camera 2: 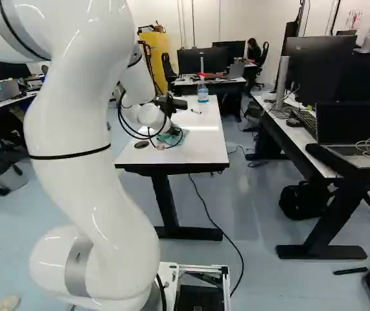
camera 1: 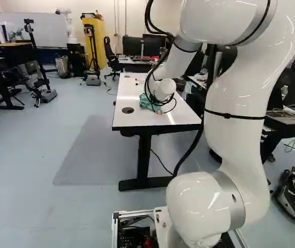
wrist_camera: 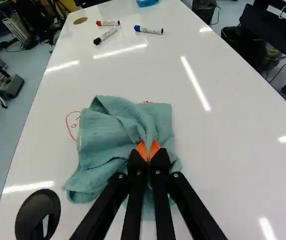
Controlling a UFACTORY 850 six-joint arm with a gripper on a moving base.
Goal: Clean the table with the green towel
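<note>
Bright light, white glare streaks (wrist_camera: 195, 82) across the glossy tabletop (wrist_camera: 228, 160), soft floor shadow (camera 1: 88, 157)

At the upper middle of the right base view I count one counter (camera 2: 204, 139), carrying one towel (wrist_camera: 102, 140), one bottle (camera 2: 203, 92), one round grommet (wrist_camera: 80, 20) and one dark marker

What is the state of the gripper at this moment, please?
Gripper: closed, holding a pinched fold of the green towel between its two orange pads, on the table.
</note>
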